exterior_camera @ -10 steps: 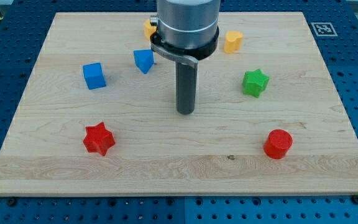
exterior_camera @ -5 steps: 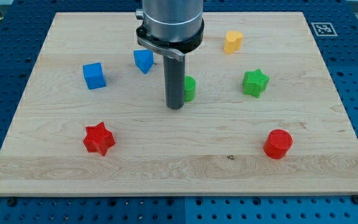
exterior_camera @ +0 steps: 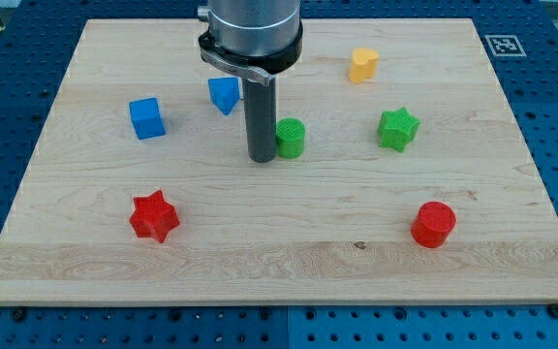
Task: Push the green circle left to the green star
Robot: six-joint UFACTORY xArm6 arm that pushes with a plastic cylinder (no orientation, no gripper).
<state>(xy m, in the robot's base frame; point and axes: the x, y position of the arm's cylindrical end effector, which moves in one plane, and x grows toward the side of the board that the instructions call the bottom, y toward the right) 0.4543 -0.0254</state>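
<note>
The green circle is a short green cylinder near the middle of the wooden board. The green star lies to its right, about a hundred pixels away. My tip rests on the board just left of the green circle, touching or almost touching its left side. The rod rises from there to the arm's grey body at the view's top.
A blue cube and a blue block lie at upper left. A yellow block lies at upper right. A red star is at lower left, a red cylinder at lower right.
My rod has moved left and slightly up across the view, uncovering the green circle it hid before. The tip now stands on the circle's left side. No block has moved.
</note>
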